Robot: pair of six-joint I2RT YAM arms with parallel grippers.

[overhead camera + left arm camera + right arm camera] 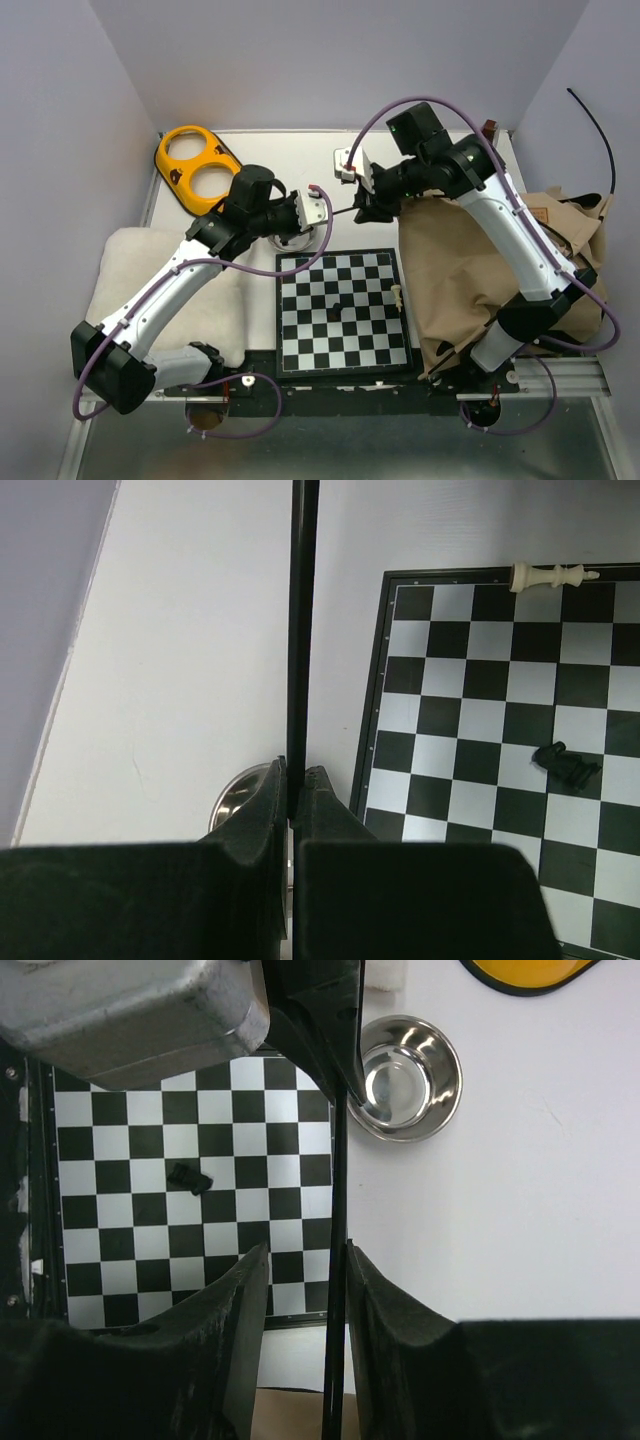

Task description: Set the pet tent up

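The pet tent (470, 270) lies as a crumpled heap of tan fabric on the right side of the table. One thin black pole (345, 210) of the tent reaches left from the heap, above the table. My left gripper (325, 208) is shut on the end of this pole (300, 630), and its two fingertips (272, 780) pinch the pole between them. My right gripper (365, 205) straddles the same pole (338, 1210) closer to the fabric. Its jaws stand apart: the pole lies against one finger (375, 1290), with a clear gap to the other.
A chessboard (343, 310) lies in the middle, with a white piece (400, 296) and a black piece (566, 762) on it. A steel bowl (290, 240) sits under the left gripper. At the back left is an orange two-ring holder (195, 165). A fluffy white cushion (140, 270) lies at the left.
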